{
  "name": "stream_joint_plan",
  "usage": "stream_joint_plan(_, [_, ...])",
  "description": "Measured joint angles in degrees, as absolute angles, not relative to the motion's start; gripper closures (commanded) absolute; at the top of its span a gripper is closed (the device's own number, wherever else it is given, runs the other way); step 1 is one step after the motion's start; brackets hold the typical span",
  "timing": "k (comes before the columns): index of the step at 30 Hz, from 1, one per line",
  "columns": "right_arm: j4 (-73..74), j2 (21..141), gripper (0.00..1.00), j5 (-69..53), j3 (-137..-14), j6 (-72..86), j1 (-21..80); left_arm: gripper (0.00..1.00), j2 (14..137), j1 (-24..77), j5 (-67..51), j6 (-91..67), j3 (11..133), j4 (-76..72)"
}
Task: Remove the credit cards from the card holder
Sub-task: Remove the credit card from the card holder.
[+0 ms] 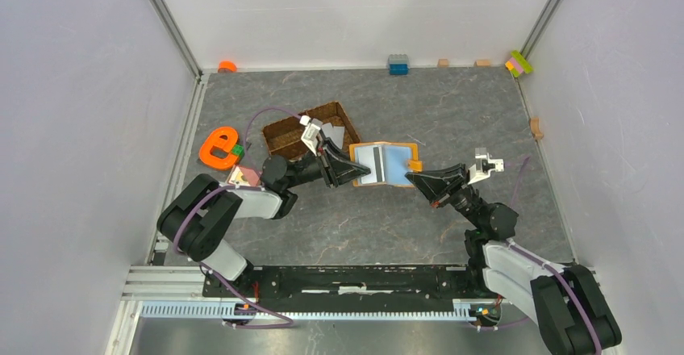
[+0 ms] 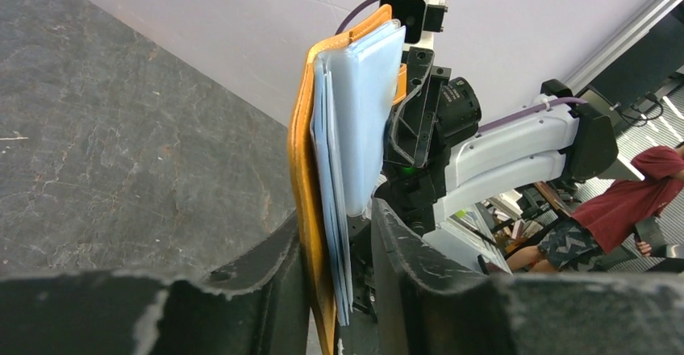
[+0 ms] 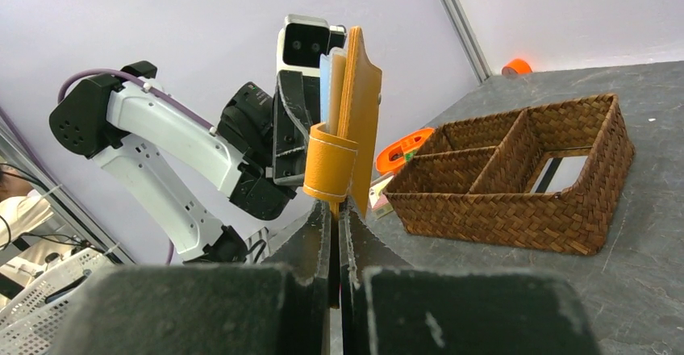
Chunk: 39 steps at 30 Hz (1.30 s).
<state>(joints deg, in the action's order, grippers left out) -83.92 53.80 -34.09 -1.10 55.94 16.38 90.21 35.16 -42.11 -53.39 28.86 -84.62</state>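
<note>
Our left jaws are part open around one edge and our right jaws clamp the opposite edge of the flat orange card holder [image 1: 394, 164], its smooth blue-grey lining exposed.

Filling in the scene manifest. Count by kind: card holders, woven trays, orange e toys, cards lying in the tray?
card holder: 1
woven tray: 1
orange e-shaped toy: 1
card lying in the tray: 2
Total: 5
</note>
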Motion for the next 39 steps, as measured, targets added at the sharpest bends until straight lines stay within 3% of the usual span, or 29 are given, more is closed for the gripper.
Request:
stream_joint_plan(3, [-83.83, 53.71, 1.00, -34.09, -1.10, 55.77, 16.38, 0.52, 90.21, 35.05, -42.11, -53.34, 28.86, -84.62])
stream_joint_plan(8, [-82.65, 52.05, 1.00, -34.06, -1.10, 54.74, 16.38, 0.53, 90.19, 34.00, -42.15, -53.34, 28.82, -84.62])
stream_joint_plan(17, [-80.18, 49.82, 1.00, -34.02, -1.13, 52.84, 16.38, 0.72, 88.97, 32.60, -42.54, -53.36, 27.90, -84.64])
stream_joint_plan(22, [-79.92, 49.93, 1.00, -34.06, -1.15, 52.66, 16.38, 0.73, 88.97, 32.60, -42.70, -53.39, 27.90, -84.62])
stream_joint_plan(25, [-79.88, 50.15, 0.99, -34.06, -1.15, 52.69, 16.38, 0.83, 88.97, 32.60, -42.81, -53.43, 27.90, -84.62])
stream_joint_plan(29, [-79.90, 50.30, 0.83, -34.04, -1.17, 52.69, 16.38, 0.97, 88.97, 32.58, -42.87, -53.47, 27.90, -84.58])
stream_joint_plan(35, [-76.34, 50.04, 0.47, -33.45, -2.35, 50.92, 16.38, 0.98, 88.97, 32.58, -43.18, -53.47, 27.90, -84.58])
stream_joint_plan(39, [-68.38, 46.70, 0.41, -31.00, -3.70, 47.05, 16.38, 0.98, 88.97, 32.58, -43.03, -53.47, 27.88, -84.58])
